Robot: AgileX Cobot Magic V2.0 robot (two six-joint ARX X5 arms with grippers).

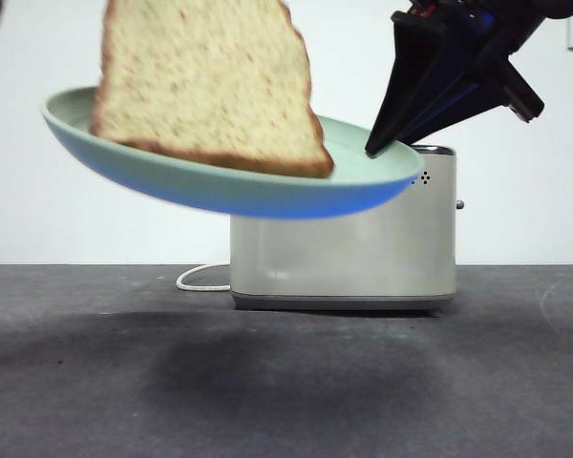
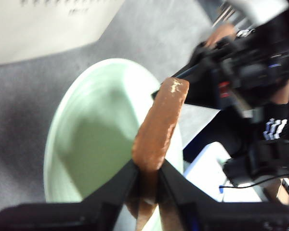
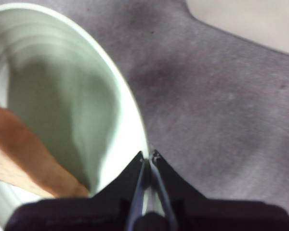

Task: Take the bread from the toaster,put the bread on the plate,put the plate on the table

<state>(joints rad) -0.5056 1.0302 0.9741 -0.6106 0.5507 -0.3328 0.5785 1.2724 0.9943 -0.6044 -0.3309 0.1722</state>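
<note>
Right end effector (image 1: 374, 148) pinches plate (image 1: 220, 186) rim, plate tilted, well above table (image 1: 286, 382). Left end effector (image 2: 148, 174) grips bread (image 1: 205, 81) edge, bottom crust resting on plate.

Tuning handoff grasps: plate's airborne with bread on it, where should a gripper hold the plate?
By the bare rim, as the right gripper does now: side-on, jaws pinching the thin raised edge of the plate. The bread, held by the left gripper, covers the far side; the rim near the toaster is free.
</note>
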